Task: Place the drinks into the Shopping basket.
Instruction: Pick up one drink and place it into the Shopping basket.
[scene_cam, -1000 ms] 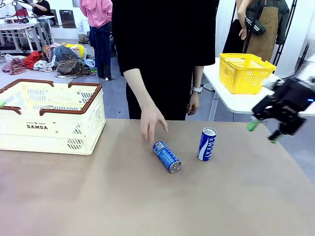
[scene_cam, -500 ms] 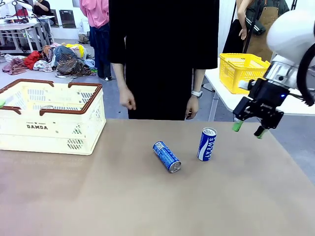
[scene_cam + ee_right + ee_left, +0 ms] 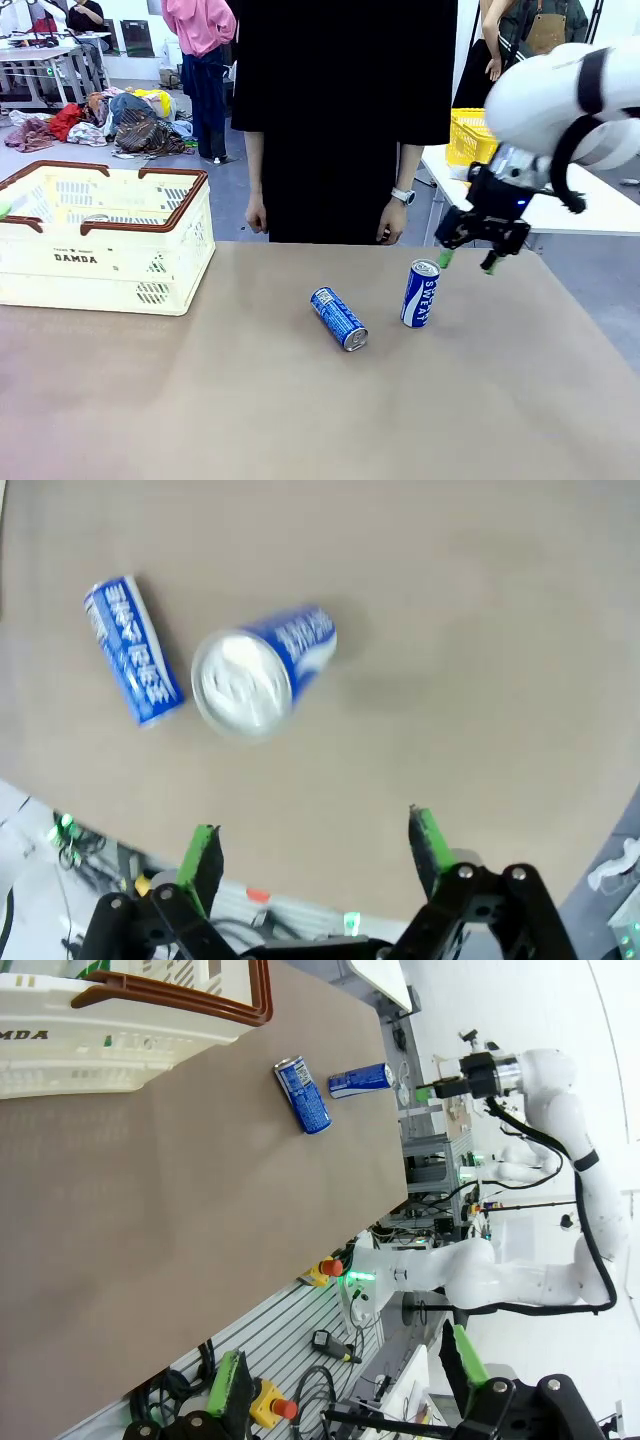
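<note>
While both jaws gape empty, two blue cans (image 3: 339,318) (image 3: 421,293) rest on the tan table (image 3: 300,410).

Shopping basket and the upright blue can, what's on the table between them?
In the front view, one blue can on its side lies between the Shopping basket and the upright can, nearer the latter; otherwise bare table.

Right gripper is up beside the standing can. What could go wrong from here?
The open right gripper hangs off to one side of the upright can; clipping its rim on the way down might tip it.
A tipped can could hit the lying can nearby and roll.
The Shopping basket sits far left; the carry passes near the person's hand.
</note>
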Robot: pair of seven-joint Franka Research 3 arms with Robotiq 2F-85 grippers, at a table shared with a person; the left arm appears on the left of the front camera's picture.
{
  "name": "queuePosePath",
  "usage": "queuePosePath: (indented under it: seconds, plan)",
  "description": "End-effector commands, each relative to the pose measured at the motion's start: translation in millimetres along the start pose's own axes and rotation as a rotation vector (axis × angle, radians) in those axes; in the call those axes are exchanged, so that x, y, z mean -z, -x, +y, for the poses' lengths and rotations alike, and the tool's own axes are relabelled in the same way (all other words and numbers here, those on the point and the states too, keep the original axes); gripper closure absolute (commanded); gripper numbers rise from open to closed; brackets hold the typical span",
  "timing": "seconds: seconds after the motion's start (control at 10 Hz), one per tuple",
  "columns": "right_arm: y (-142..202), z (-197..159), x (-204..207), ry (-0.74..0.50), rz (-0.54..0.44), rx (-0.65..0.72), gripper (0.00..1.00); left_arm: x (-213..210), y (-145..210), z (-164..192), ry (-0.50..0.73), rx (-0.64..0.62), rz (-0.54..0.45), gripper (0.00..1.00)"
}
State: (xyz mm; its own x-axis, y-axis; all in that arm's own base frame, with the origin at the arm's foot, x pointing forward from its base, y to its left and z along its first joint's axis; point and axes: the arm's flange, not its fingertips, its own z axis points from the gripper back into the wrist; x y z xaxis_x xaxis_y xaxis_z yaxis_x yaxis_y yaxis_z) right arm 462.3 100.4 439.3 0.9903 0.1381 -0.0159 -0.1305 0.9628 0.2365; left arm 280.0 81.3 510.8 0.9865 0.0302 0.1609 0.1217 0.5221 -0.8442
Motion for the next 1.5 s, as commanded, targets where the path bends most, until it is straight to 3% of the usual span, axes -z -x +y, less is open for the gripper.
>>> queuePosePath:
  seconds: [0.0, 0.5, 1.1, 1.2, 1.3, 1.4]
  plan:
    - [-26.8, 16.2, 13.9, 0.077, -0.051, 0.023, 0.0, -0.6, 1.6, -2.8, 0.009, -0.013, -0.003, 0.0]
    - [-50.4, 54.2, 44.4, 0.182, -0.057, 0.021, 0.0, -0.6, 1.6, -2.8, 0.009, -0.013, -0.003, 0.0]
    - [-49.1, 59.0, 74.1, 0.239, -0.046, 0.03, 0.0, -0.6, 1.6, -2.8, 0.009, -0.013, -0.003, 0.0]
    - [-49.2, 59.0, 76.6, 0.255, -0.036, 0.03, 0.6, -0.6, 1.6, -2.8, 0.009, -0.013, -0.003, 0.0]
    - [-49.4, 59.2, 76.6, 0.26, -0.03, 0.034, 1.0, -0.6, 1.6, -2.8, 0.009, -0.013, -0.003, 0.0]
    - [-49.6, 59.6, 76.1, 0.26, -0.024, 0.034, 1.0, -0.6, 1.6, -2.8, 0.009, -0.013, -0.003, 0.0]
